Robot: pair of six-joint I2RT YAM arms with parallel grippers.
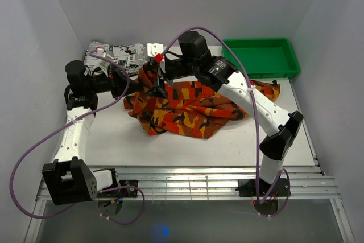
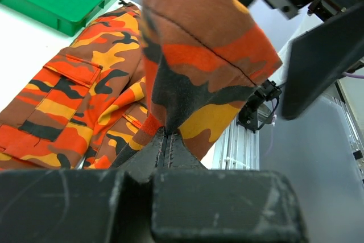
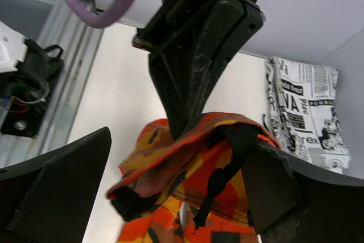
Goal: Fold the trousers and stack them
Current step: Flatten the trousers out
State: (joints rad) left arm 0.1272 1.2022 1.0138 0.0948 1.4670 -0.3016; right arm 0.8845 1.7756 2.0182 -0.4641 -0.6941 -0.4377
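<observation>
The orange, red, yellow and black camouflage trousers lie bunched across the middle of the table. My left gripper is shut on a raised fold of them, pinched at the jaw tips, with the cloth draped above. My right gripper is open wide around that same lifted fold. Its fingers stand on either side, and the right-hand one touches the cloth and a black drawstring. The left gripper's shut fingers show in the right wrist view, biting the fold from above.
A folded black-and-white newspaper-print garment lies at the back left and also shows in the right wrist view. A green tray stands at the back right. White walls enclose the table. A metal grille runs along the near edge.
</observation>
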